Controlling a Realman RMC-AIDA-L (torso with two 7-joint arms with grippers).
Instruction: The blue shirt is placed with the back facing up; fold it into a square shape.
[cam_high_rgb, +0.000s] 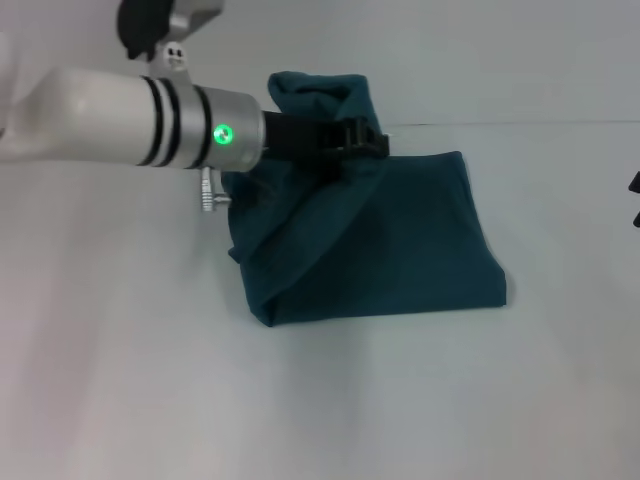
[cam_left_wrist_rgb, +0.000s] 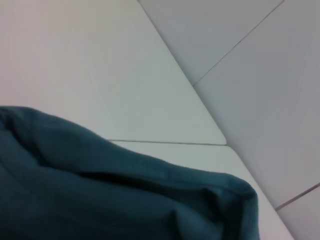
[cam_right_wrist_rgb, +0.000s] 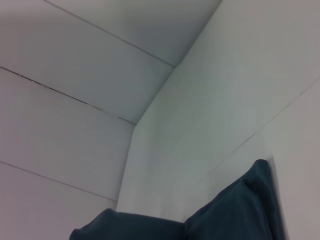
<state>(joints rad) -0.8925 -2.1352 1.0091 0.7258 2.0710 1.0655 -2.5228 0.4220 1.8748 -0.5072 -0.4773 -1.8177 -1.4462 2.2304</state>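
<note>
The blue shirt (cam_high_rgb: 420, 240) lies partly folded on the white table (cam_high_rgb: 150, 390), its right part flat and roughly rectangular. My left arm reaches in from the left, and its black gripper (cam_high_rgb: 366, 142) sits over the shirt's far-middle, shut on a layer of fabric that rises to it from the near left corner. A bunched part of the shirt sticks up behind the gripper. Close-up shirt fabric (cam_left_wrist_rgb: 100, 200) fills the left wrist view's lower part. The right wrist view catches the shirt (cam_right_wrist_rgb: 235, 215) at the bottom edge. Only a black sliver of my right gripper (cam_high_rgb: 635, 198) shows at the right edge.
White table surface surrounds the shirt on the near side and to the left. Behind the table stand pale wall panels with thin seams (cam_right_wrist_rgb: 90, 102). A thin seam in the table top runs just behind the shirt.
</note>
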